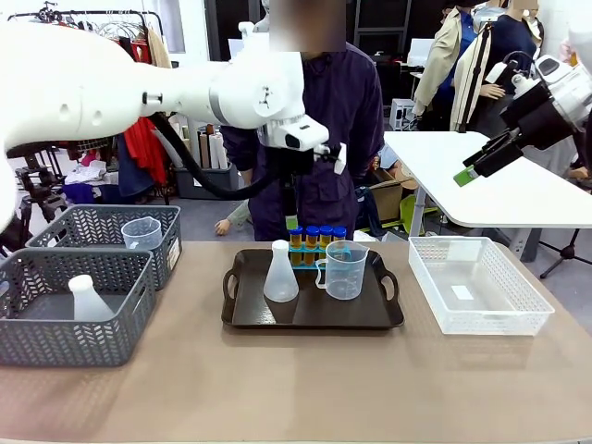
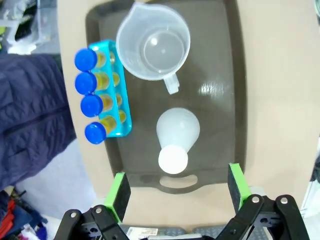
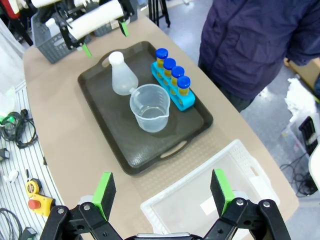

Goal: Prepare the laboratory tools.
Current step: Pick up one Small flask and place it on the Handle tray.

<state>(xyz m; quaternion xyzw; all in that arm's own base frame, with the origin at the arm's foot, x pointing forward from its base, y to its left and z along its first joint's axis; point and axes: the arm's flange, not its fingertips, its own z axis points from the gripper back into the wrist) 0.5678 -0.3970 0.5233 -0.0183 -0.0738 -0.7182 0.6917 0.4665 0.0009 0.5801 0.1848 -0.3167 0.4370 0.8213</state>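
Three tools sit together on the dark tray [image 1: 242,319], likely gathered for use: flask [image 1: 280,275], beaker [image 1: 345,270], rack of tubes [image 1: 317,240] behind. Left gripper [image 2: 175,190] hangs above the flask, fingers apart. Right gripper [image 3: 162,187], also apart, hangs over the white basket [image 3: 260,182].

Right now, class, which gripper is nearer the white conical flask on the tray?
Left. The left gripper hangs open above the white conical flask; the right gripper is raised off beyond the white basket.

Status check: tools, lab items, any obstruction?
Left tool open above tray. Right tool open, raised. Flask, beaker, tube rack on tray. Nothing blocking.
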